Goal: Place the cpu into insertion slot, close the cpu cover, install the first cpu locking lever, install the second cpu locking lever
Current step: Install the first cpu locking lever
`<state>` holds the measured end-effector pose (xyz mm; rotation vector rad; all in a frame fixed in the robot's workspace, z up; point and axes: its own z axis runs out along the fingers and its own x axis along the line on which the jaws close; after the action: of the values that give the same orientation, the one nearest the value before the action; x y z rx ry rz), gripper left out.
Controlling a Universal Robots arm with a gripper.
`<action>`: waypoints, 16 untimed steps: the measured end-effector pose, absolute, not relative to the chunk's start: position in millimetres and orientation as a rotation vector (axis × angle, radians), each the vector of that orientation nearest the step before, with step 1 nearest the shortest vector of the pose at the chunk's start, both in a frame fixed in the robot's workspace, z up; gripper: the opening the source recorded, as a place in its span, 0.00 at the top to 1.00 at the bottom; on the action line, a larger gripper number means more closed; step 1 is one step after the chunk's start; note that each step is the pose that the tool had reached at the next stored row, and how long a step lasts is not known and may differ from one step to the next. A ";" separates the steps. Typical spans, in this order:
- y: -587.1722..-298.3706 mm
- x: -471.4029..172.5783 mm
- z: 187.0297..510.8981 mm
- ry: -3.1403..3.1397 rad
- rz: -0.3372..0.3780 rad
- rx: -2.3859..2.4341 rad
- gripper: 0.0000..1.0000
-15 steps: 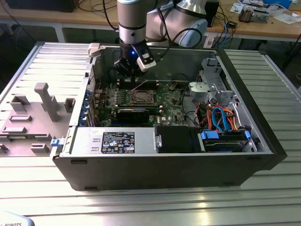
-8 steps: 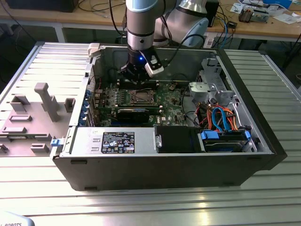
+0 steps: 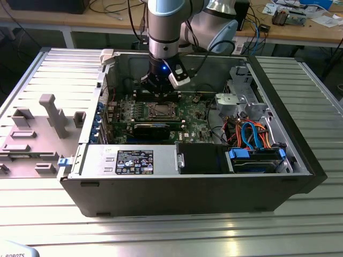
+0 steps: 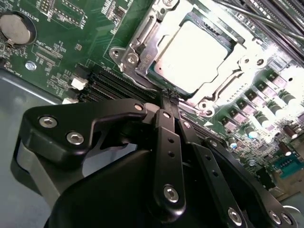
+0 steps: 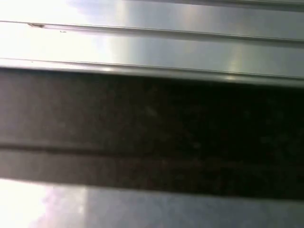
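In the exterior view the arm reaches down from the top centre of the frame into an open computer case point(image 3: 300, 176) lying on a ribbed metal bench point(image 3: 177, 235), and its gripper point(image 3: 158, 95) hangs just above the far edge of the green motherboard point(image 3: 195, 120), close behind the insertion slot point(image 3: 161, 111) at the middle of the board. In the second wrist view the gripper point(image 4: 168, 97) fills the lower half of the frame, its black jaws drawn together into a narrow tip with nothing visible between them. That tip sits right at the near edge of the silvery socket frame. The cpu point(image 4: 192, 52), a dull silver square glaring in the light, lies flat inside the insertion slot point(image 4: 142, 35) in the upper middle of the frame, with the cpu cover point(image 4: 223, 78) lying around it so the chip shows through its window. Long black memory slots point(image 4: 111, 85) run just beside the socket, and a round coin battery point(image 4: 16, 28) sits at the upper left.
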<state>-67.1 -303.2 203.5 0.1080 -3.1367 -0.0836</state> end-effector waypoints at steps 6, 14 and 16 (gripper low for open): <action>-303.1 -59.2 201.7 -3.135 -0.084 0.109 0.89; -301.3 -51.3 200.5 -3.133 -0.086 0.124 0.89; -299.2 -51.1 200.5 -3.132 -0.087 0.131 0.89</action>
<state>-51.1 -299.2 200.5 0.1315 -3.1321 -0.0866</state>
